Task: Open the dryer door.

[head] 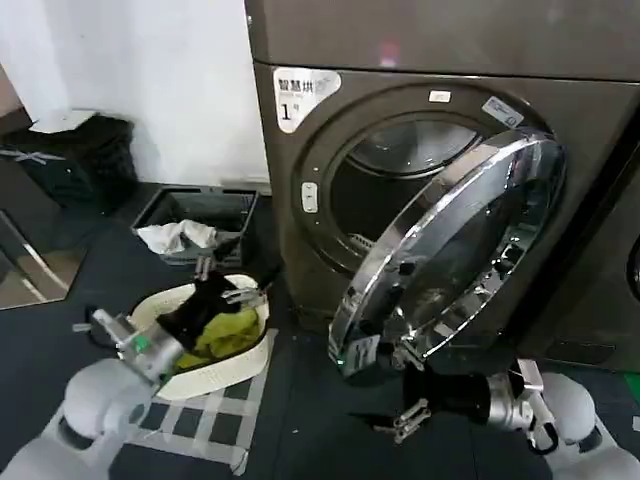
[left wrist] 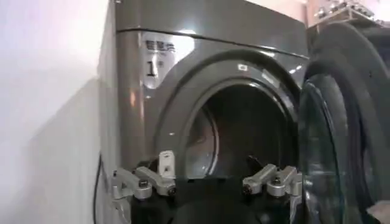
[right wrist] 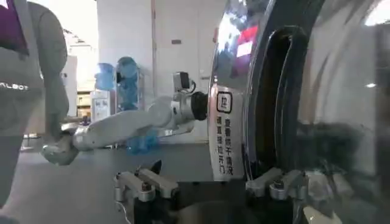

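The dryer door, with its wide chrome rim and dark glass, stands swung out to the right of the round drum opening in the brown-grey machine. My right gripper is low at the door's bottom-left edge and open; in the right wrist view the labelled chrome rim rises just ahead of the right gripper, nearer one finger. My left gripper hovers open above the laundry basket, left of the machine. From the left wrist view, the left gripper faces the drum opening, with the door edge-on beside it.
A cream laundry basket with yellow-green and dark clothes sits on the floor under my left arm. Behind it is a dark tray holding a white cloth, and a black crate stands at far left. Another machine stands to the right.
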